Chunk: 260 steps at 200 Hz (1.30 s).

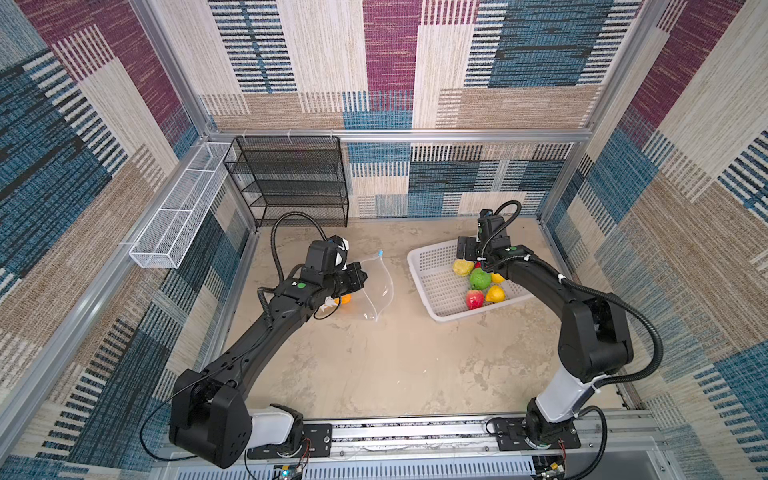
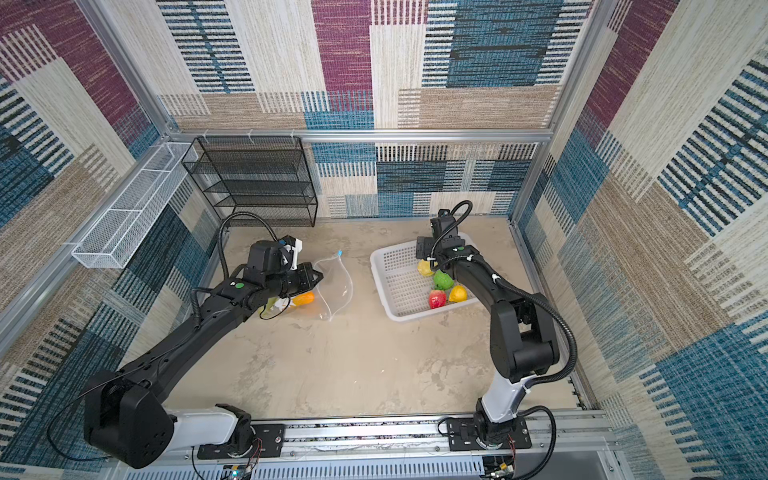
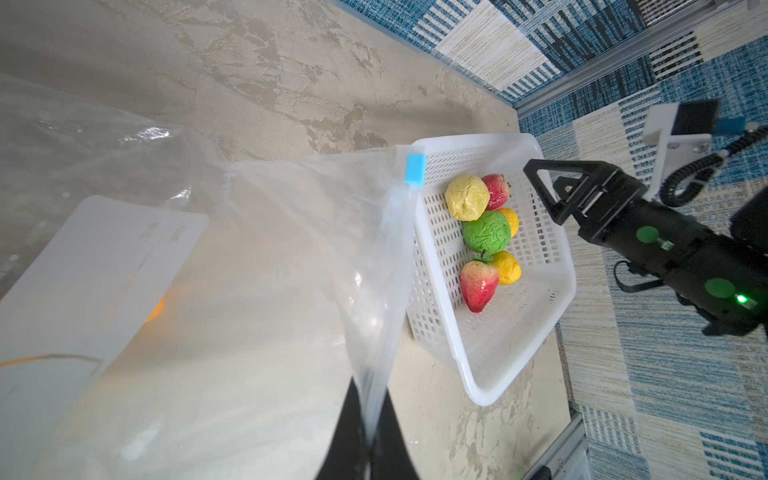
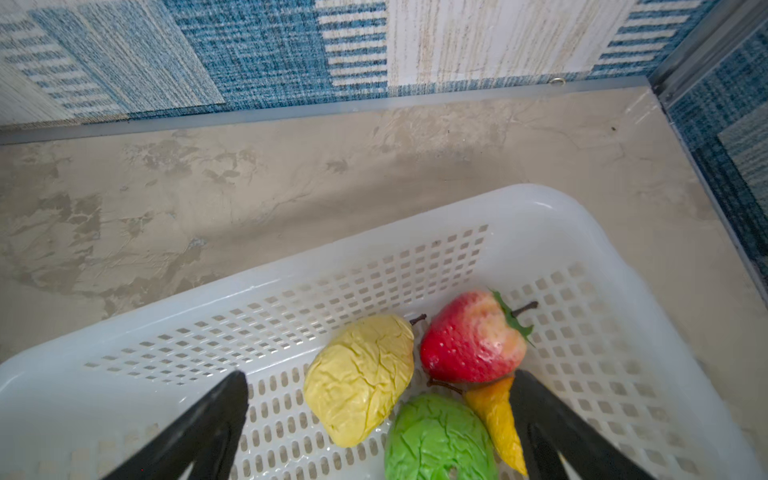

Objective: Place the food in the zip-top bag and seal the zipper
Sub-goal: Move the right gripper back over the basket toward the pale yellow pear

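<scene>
The clear zip-top bag (image 1: 376,286) (image 2: 338,286) (image 3: 249,291) lies left of centre, mouth toward the basket. My left gripper (image 1: 365,276) (image 2: 319,275) (image 3: 370,401) is shut on its mouth edge, holding it up. The zipper (image 3: 399,249) runs up to a light-blue slider (image 3: 415,168). An orange food piece (image 1: 345,298) (image 2: 305,298) shows inside the bag. My right gripper (image 1: 465,253) (image 4: 380,376) is open low over the food in the basket. A yellow pear (image 4: 361,378), a green fruit (image 4: 440,436) and an orange pear (image 4: 496,419) lie between its fingers. A strawberry (image 4: 469,336) lies just beyond.
The white perforated basket (image 1: 432,307) (image 4: 249,286) sits right of centre, with another strawberry (image 1: 474,299) and a lemon (image 1: 495,294) at its near side. A black wire shelf (image 1: 291,178) stands at the back left. A white wire tray (image 1: 178,208) hangs on the left wall.
</scene>
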Each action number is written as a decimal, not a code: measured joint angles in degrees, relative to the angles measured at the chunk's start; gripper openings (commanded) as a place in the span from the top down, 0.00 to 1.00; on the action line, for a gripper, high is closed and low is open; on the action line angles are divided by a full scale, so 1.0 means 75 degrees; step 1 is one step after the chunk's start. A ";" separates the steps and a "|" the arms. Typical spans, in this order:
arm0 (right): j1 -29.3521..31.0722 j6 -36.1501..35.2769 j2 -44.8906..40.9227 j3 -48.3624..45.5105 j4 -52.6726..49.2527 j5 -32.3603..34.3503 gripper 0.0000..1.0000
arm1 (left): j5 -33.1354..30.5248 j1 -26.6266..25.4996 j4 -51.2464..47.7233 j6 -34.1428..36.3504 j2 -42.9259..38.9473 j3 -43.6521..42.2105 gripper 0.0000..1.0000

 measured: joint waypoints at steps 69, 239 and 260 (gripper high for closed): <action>-0.0064 -0.0332 0.0988 0.0379 0.0017 -0.1160 0.00 | -0.0003 0.0000 0.0003 0.0003 0.0006 0.0000 1.00; 0.0539 -0.0353 0.0423 -0.0682 0.0711 -0.3450 0.00 | 0.0003 0.0000 0.0006 0.0000 0.0108 -0.0006 1.00; 0.0525 -0.0344 0.0131 -0.0833 0.0673 -0.3334 0.00 | 0.0003 0.0000 0.0029 0.0000 0.0035 -0.0032 1.00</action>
